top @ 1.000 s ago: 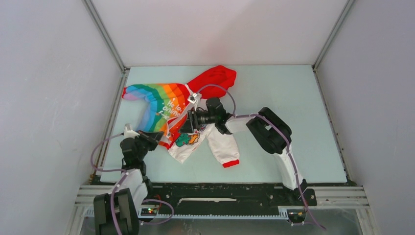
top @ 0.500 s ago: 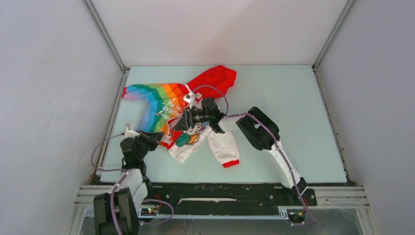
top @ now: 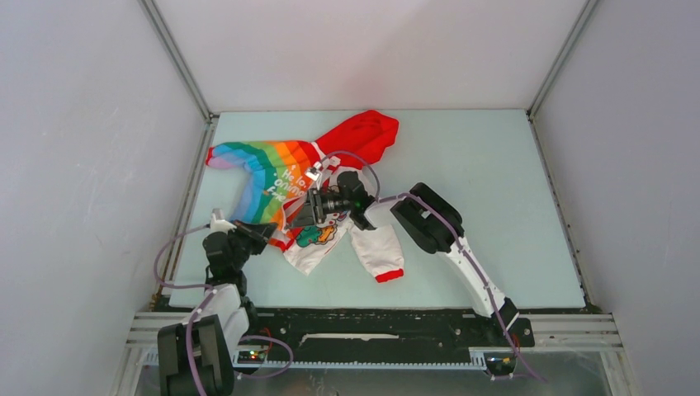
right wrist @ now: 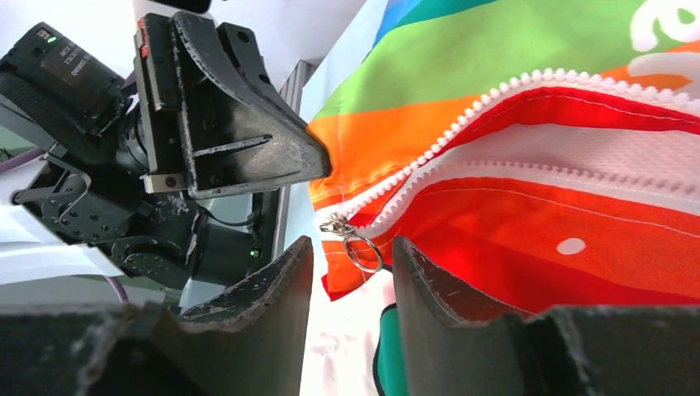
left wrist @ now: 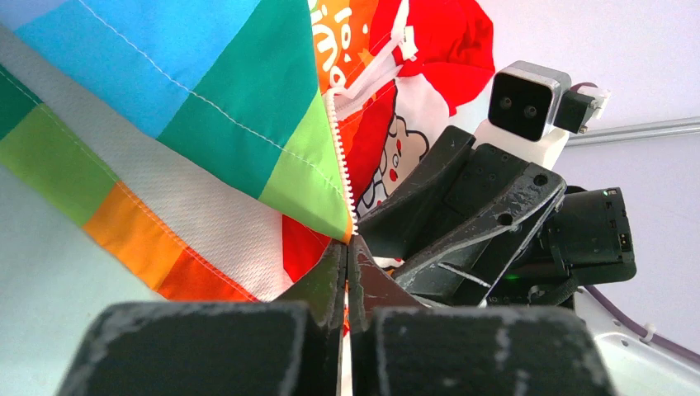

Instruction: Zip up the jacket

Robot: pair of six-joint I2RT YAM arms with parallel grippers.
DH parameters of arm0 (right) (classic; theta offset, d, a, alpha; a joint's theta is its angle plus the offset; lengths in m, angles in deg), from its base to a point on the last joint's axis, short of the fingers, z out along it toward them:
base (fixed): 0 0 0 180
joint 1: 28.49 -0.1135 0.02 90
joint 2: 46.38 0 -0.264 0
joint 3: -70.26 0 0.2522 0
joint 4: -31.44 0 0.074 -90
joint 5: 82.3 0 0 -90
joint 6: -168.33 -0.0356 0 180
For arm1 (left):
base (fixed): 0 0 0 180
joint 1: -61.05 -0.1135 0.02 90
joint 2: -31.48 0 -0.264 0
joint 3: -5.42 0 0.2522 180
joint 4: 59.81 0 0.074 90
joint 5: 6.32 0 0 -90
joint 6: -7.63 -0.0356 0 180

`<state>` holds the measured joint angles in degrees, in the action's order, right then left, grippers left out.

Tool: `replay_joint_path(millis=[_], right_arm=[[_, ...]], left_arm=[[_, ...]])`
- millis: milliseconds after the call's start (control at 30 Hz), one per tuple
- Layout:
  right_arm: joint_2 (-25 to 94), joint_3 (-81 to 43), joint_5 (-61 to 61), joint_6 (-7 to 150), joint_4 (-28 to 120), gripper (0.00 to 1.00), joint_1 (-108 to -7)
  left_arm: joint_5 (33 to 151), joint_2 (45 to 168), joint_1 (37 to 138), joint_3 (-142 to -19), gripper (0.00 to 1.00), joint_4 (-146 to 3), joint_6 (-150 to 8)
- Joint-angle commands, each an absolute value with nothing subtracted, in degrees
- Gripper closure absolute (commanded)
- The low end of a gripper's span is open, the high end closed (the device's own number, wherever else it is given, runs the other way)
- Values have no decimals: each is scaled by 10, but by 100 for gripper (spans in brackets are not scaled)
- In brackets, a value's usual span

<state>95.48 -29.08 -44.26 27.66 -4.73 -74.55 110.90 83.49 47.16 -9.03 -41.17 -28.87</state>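
At the left of the pale blue-green table (top: 495, 206), the black two-finger left gripper (top: 257, 233) reaches from its base towards the middle. Its fingers (left wrist: 330, 280) are pressed fully together, and the left wrist view shows them pinching the bottom corner of the rainbow-striped front, right where the white zip teeth (left wrist: 340, 165) end.

The small child's hooded zip jacket (top: 272, 177) lies on the left-centre part of the table, beyond both arm bases. Its rainbow sleeve (top: 227, 157) points towards the left wall. The rainbow half with white lettering comes next, and then the white half with the cartoon print (top: 318, 235). The red hood (top: 363, 136) spreads out at the far side, and the white sleeve with a red cuff (top: 390, 275) trails towards the near edge. The front is still open: in the right wrist view the two rows of teeth (right wrist: 495, 107) part into a wedge showing red lining.

Just right of the pinched corner, the black right gripper (right wrist: 353, 246) comes in low over the white half. Its fingers (right wrist: 281, 280) stand partly apart, with the little metal ring of the zip pull (right wrist: 364, 252) hanging in the gap between the tips. No pad is pressing on it, so it holds nothing. The left gripper's tip (right wrist: 318, 165) sits just beside it, on the orange stripe. Farther right, the right arm (top: 429, 223) bends back to its base at the near edge.
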Motion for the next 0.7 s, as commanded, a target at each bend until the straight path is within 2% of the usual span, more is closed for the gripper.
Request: replay_joint_path(millis=[0,167,433,667], right_arm=[[969,-307,-460,245,-116,58,-750],[977,-308,-458,236,-125,57,-750],[979,-304,-459,219,-148,73,-750],[980,-307,-455,214,-150,71,-752]], left_arm=[[1117,833,474,-109,100,-396,-300],[1118,831,473,-108,100,-396,-299],[1116,832,474,-106,100,-396,-299],[1117,835,474,-106,100,-392,-298]])
